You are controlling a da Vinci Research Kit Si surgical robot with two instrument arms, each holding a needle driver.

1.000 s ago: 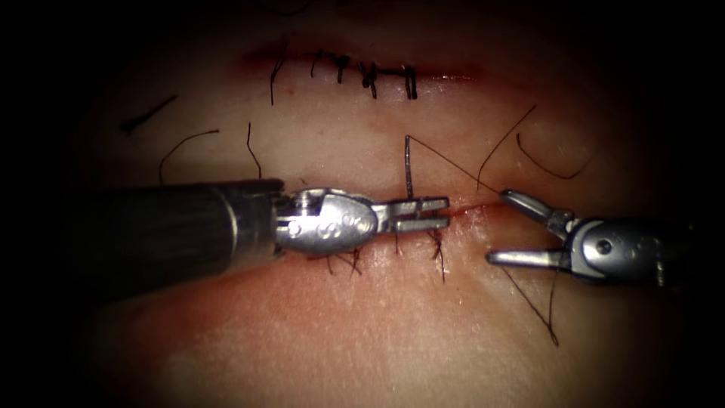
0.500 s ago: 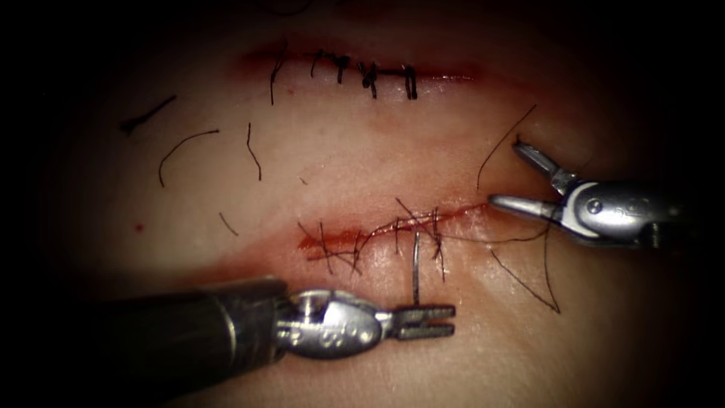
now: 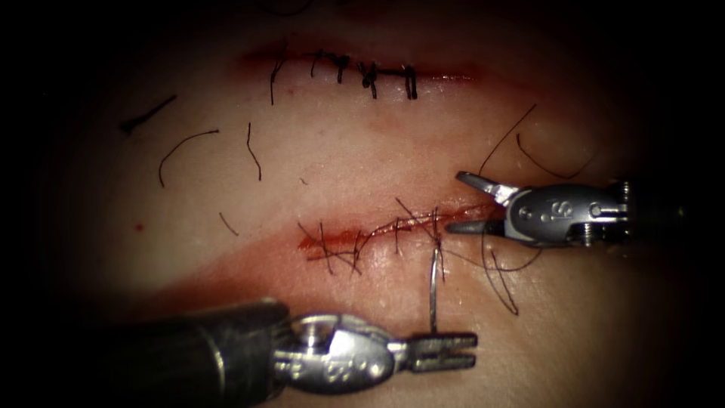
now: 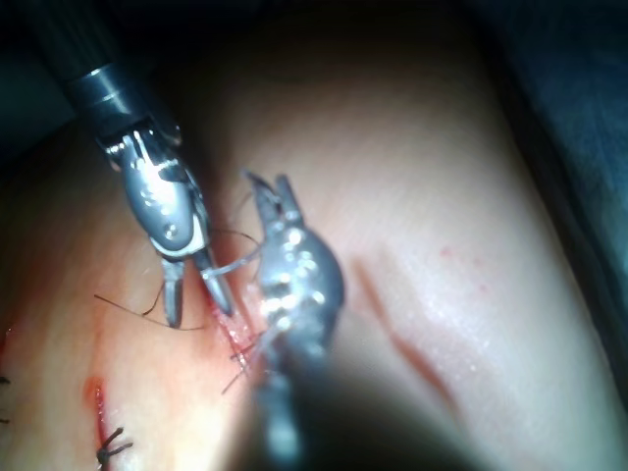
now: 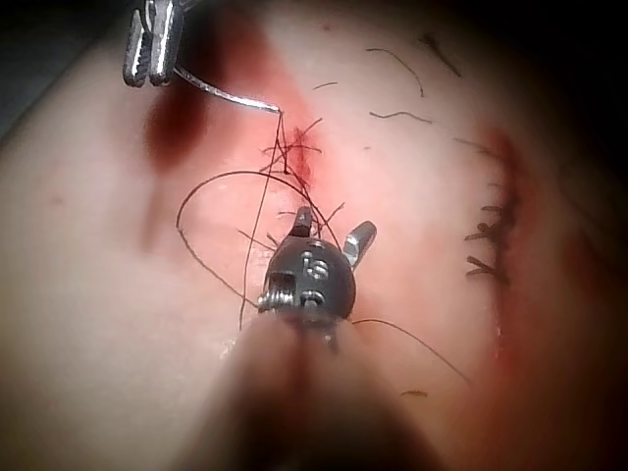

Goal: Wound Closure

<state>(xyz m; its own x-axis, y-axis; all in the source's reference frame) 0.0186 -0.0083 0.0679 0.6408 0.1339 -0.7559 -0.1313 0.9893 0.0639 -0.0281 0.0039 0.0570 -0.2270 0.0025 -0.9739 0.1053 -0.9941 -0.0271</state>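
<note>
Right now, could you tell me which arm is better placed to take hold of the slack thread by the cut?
Probably the right. Its tool sits open and empty at the cut's right end, beside the loose thread. The left tool is shut on the needle, below the cut.

A surgical training bench: a slab of tissue (image 3: 362,159) carrying two sutured cuts (image 3: 362,74), scattered cut ends of thread (image 3: 185,147) and smears of red fluid (image 3: 249,261), worked by wristed jawed instruments.
</note>
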